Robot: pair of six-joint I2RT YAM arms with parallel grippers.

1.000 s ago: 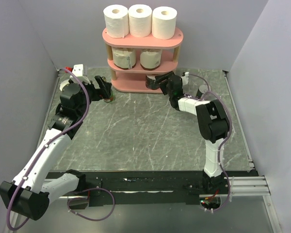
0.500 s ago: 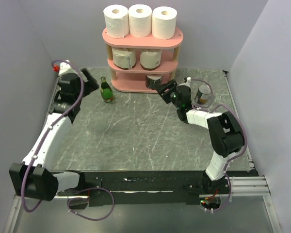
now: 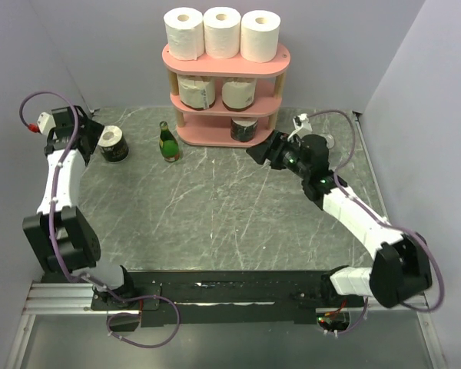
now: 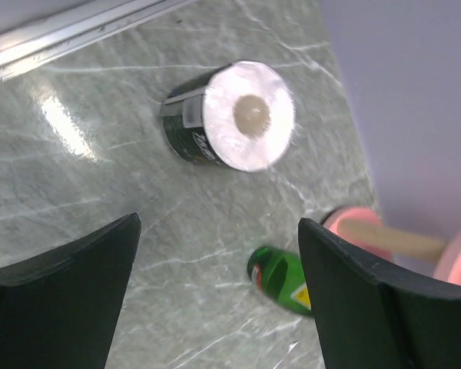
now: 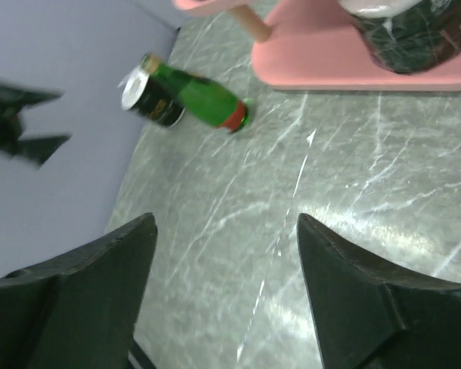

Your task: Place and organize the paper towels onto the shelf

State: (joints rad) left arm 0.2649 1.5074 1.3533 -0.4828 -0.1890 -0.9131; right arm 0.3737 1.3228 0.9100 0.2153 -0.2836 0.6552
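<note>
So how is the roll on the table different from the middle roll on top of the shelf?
The table roll wears a dark label band; the middle top roll is plain white. The table roll stands alone, left of the green bottle; the middle top roll sits between two white rolls on the top board of the pink shelf. Both stand upright, hole facing up.

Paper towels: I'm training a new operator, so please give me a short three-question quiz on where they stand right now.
1. How many paper towels stand on the shelf's top board?
2. True or false: the left gripper is open, with nothing between its fingers.
3. Which kind of roll is not yet on the shelf? A. white B. cream C. dark-banded
Key: 1. three; 2. true; 3. C, the dark-banded roll standing on the table, left of the green bottle.
</note>
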